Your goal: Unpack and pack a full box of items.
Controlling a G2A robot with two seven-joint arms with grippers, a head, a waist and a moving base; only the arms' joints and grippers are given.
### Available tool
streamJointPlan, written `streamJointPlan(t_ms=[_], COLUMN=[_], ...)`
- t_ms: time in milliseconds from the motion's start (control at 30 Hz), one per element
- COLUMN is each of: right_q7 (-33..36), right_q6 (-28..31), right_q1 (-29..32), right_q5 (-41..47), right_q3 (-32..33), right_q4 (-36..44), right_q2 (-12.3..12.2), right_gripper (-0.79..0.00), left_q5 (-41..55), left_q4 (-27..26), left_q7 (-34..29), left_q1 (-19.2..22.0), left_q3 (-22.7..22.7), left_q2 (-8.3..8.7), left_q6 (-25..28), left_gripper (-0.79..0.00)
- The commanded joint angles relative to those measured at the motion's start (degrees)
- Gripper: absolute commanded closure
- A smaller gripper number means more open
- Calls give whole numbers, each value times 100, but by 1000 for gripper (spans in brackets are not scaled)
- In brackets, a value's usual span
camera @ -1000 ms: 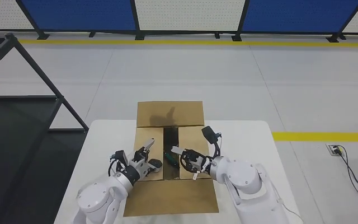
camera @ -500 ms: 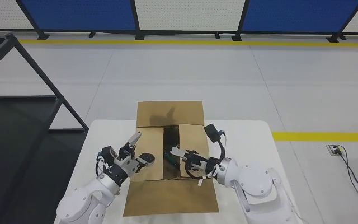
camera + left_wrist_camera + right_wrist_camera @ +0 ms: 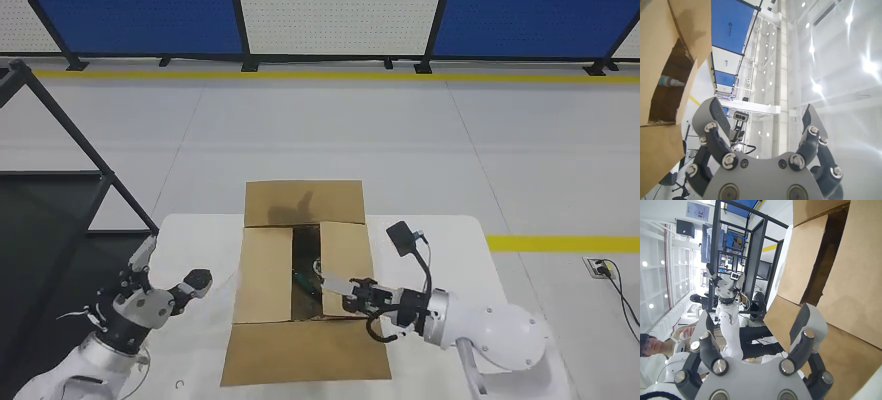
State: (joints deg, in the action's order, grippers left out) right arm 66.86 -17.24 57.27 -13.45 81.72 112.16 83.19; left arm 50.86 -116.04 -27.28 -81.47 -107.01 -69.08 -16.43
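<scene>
We see the box [image 3: 305, 352] in the middle of the table [image 3: 440, 240], its back edge at the table's far edge. The far flap [image 3: 305, 203] and the near flap [image 3: 300, 370] are folded outward and lie flat. The left side flap [image 3: 262, 275] and the right side flap [image 3: 347, 250] lean in over the opening, so only a dark slot shows between them. In that slot the left wrist view catches a white bottle [image 3: 671, 81] with a teal band, lying on its side inside the box. We judge the unpacking has not yet reached the contents, because the side flaps block the way in. The right gripper [image 3: 328, 278] is over the inner edge of the right side flap, beside the slot. Its jaws are spread wide and hold nothing. The gripper is drawing back up and to the right, leaving the flap folded in, though we cannot tell whether a finger touches the cardboard. The left gripper [image 3: 172, 268] is near the table's left edge, well apart from the box and tipped upward. Its jaws are also spread and hold nothing. The gripper is still drawing up and away from the box, which leaves the space above the left side flap free. The slot looks too narrow for open jaws, so both side flaps need turning out before the bottle can be lifted.
</scene>
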Motion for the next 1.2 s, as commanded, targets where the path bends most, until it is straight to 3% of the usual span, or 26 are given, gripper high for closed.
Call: streamJointPlan(t_ms=[0,100,567,833,1167], right_q7=[190,487,410,517,574], right_q6=[41,62,155,371,537], right_q1=[103,299,388,626,1650], right_q5=[20,-137,-162,230,488], right_q3=[226,532,565,762,1428], right_q4=[116,292,408,512,1264], right_q2=[-55,-151,-184,-303,-482], right_gripper=[-785,-785,-785,-785,-785], left_q5=[173,419,437,-426,-1821], left_q4=[23,60,132,1300,2876], left_q7=[-175,-475,-405,13,-48], left_q1=[-200,-573,-517,952,2634], left_q3=[-441,-910,-831,-95,1012], left_q2=[17,33,36,145,225], left_q6=[23,-88,-146,-174,139], left_gripper=[-785,-785,-785,-785,-785])
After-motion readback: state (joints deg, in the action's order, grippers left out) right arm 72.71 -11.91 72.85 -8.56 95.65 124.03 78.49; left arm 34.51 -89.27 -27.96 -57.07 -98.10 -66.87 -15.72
